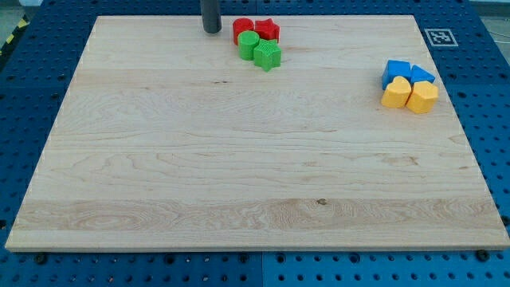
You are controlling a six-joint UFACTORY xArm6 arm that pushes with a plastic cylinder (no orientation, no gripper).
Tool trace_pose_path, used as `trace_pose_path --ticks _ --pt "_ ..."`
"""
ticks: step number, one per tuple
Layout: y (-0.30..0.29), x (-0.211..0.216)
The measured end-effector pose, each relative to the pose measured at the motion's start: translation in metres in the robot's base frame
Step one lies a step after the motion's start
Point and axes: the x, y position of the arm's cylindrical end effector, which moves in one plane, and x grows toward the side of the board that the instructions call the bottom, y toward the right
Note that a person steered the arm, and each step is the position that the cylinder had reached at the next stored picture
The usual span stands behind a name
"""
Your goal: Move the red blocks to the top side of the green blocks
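A red round block (242,29) and a red star block (267,29) sit side by side near the view's top edge of the wooden board (239,159). Directly below them, touching, are a green round block (249,44) and a green star block (268,55). My tip (212,30) rests on the board just to the view's left of the red round block, a short gap apart from it.
At the view's right, two blue blocks (396,72) (420,74) sit above a yellow block (395,94) and a yellow heart block (422,96), all clustered. A marker tag (440,37) lies off the board at the top right.
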Motion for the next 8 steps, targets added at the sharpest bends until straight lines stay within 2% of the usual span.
trace_pose_path --ticks 5,7,8 --pt "0.052 0.001" --pt "0.049 -0.001" --pt "0.044 -0.02"
